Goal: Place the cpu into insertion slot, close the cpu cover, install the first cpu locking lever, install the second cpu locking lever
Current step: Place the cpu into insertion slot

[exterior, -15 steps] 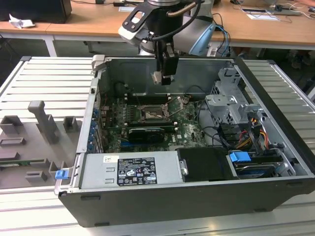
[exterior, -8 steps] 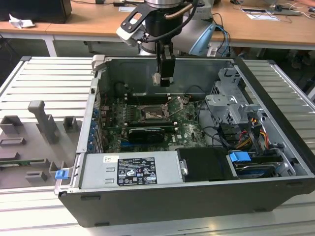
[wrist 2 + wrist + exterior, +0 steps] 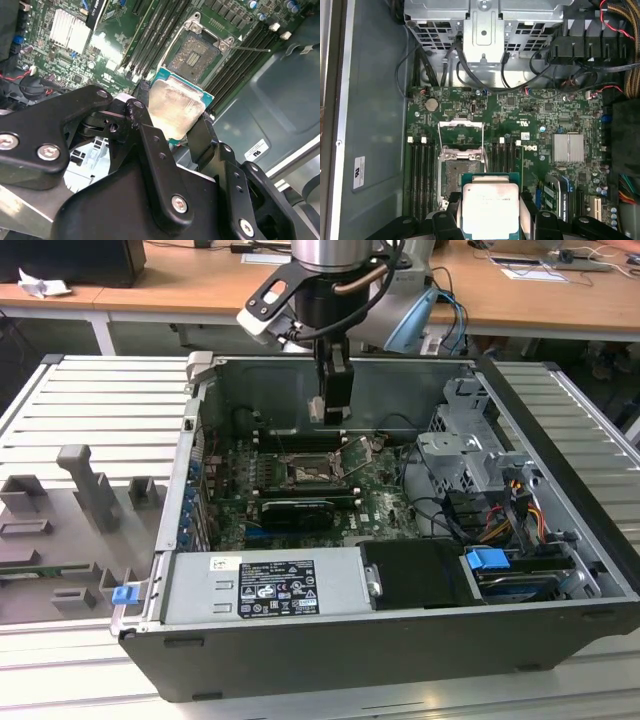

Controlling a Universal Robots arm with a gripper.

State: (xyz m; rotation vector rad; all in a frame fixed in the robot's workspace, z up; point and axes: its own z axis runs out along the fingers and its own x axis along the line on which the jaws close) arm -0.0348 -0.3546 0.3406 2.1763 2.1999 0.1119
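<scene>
My gripper [image 3: 330, 412] hangs inside the open computer case, shut on the cpu [image 3: 175, 107], a flat square chip with a pale metal face and a green edge. Both wrist views show the chip clamped between the black fingers [image 3: 145, 125]. The cpu [image 3: 490, 207] hovers above the green board, just beside the insertion slot [image 3: 460, 175], which lies bare with its dark contact field showing. The cpu cover [image 3: 461, 134] is swung open on the slot's far side, its square cut-out showing board beneath. In the exterior view the slot [image 3: 305, 472] is below and slightly to the left of the gripper.
Long black memory slots [image 3: 420, 175] flank the socket on both sides. A metal drive cage [image 3: 465, 455] with cables fills the exterior view's right side of the case. The power supply [image 3: 265, 585] sits at the front, and a finned heatsink [image 3: 567, 147] is on the board.
</scene>
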